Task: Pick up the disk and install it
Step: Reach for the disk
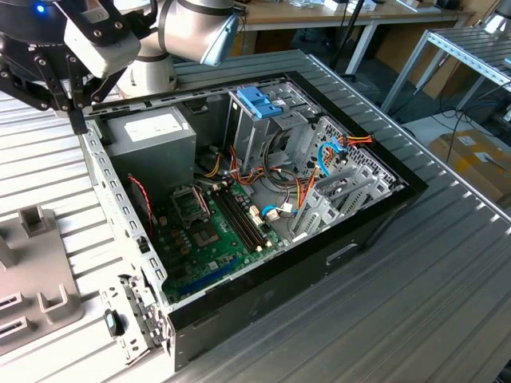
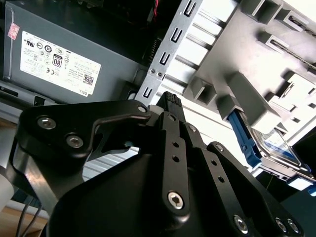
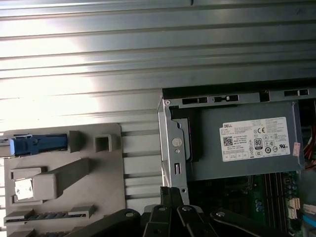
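In the second wrist view the disk [image 2: 279, 146] is a shiny silver slab with a blue rail [image 2: 243, 134] along one side. It rests in the grey plastic fixture [image 2: 247, 96] beside the computer case. The first wrist view catches that blue rail [image 3: 39, 144] at the fixture's [image 3: 64, 182] edge. My gripper [image 1: 77, 120] hangs above the case's rear corner by the power supply, some way from the disk. Its black fingers [image 2: 170, 101] are shut with nothing between them, and their tips [image 3: 170, 193] sit over the case's metal edge.
The open computer case [image 1: 375, 215] lies on the ribbed metal table [image 1: 447, 279]. Inside are a grey power-supply box [image 1: 152, 132], a metal cage with a blue top [image 1: 259, 100], the motherboard [image 1: 211, 231] and loose cables. The grey fixture [image 1: 32, 271] sits at the exterior view's left.
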You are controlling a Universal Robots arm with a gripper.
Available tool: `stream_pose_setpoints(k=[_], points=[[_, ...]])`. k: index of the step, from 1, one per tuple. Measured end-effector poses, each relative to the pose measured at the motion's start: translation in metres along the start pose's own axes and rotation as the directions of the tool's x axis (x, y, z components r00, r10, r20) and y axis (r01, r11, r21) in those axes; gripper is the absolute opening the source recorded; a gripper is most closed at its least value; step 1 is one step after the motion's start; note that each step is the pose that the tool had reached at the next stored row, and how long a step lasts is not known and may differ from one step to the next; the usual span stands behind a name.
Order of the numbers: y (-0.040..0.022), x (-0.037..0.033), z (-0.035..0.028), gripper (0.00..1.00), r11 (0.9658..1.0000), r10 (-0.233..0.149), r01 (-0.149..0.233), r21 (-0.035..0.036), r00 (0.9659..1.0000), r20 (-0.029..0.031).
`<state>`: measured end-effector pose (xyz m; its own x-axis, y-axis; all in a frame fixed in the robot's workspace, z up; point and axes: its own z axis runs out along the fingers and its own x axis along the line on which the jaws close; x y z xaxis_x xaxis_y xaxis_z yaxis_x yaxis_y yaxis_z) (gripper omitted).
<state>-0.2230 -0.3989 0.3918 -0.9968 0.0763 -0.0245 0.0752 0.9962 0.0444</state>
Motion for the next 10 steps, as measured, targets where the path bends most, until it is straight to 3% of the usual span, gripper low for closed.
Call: stream_pose_setpoints(k=[10], points=[[-0.0007, 0.0086, 0.0001, 0.11, 1.0000, 0.000, 0.000, 0.0000, 1.0000, 0.0000]])
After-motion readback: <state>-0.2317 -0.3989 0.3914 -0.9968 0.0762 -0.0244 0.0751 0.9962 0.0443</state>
